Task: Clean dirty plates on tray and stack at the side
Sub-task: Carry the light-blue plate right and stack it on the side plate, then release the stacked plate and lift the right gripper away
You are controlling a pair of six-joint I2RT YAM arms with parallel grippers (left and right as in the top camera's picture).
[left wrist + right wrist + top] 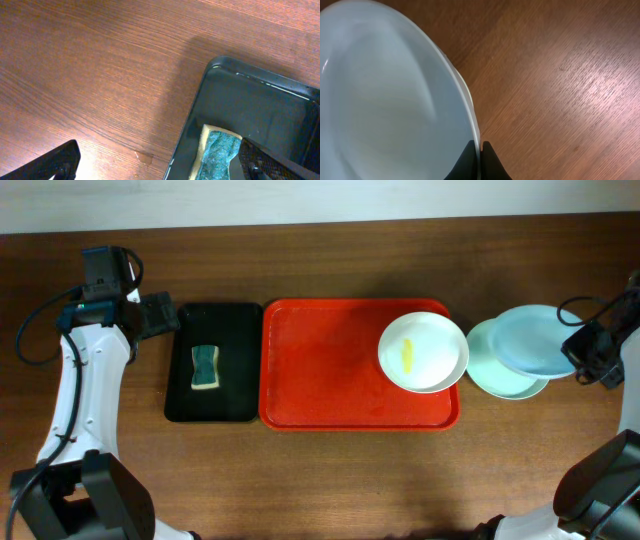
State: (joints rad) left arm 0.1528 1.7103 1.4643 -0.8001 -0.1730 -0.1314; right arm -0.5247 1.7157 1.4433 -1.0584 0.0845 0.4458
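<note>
Counter (pixel 330 480) from above, read from the near edge outward. At the near-left and near-right corners I see only the arm bases. Midway across, the red tray (pixel 330 385) lies at the centre, its long side parallel to the near edge. The white plate (pixel 437 345) sits in the tray's far-right corner, its rim reaching over the tray's right rim, and carries a short yellow smear (pixel 407 356) left of its middle. Just left of the red tray lies the black tray (pixel 235 395). It holds a sponge (pixel 205 367), green face up over a yellow layer, left of that tray's middle. Toward the right edge, the lower mint plate (pixel 495 378) rests on the wood just beside the white plate; I cannot tell whether they touch. The upper mint plate (pixel 530 340) overlaps it, offset toward the far side and the right edge. Both look unsmeared to me. The right gripper (pixel 583 348) meets the upper mint plate at its right rim. In the right wrist view the right gripper (pixel 480 150) is pinched together on that rim, with only the edge of the upper mint plate (pixel 385 100) between its fingers. Farthest back, toward the far-left corner, the left gripper (pixel 168 315) sits beside the black tray's far-left corner. In the left wrist view the left gripper (pixel 160 150) has its jaws wide apart over wood and tray edge, and the sponge (pixel 220 155) lies close to one finger.
</note>
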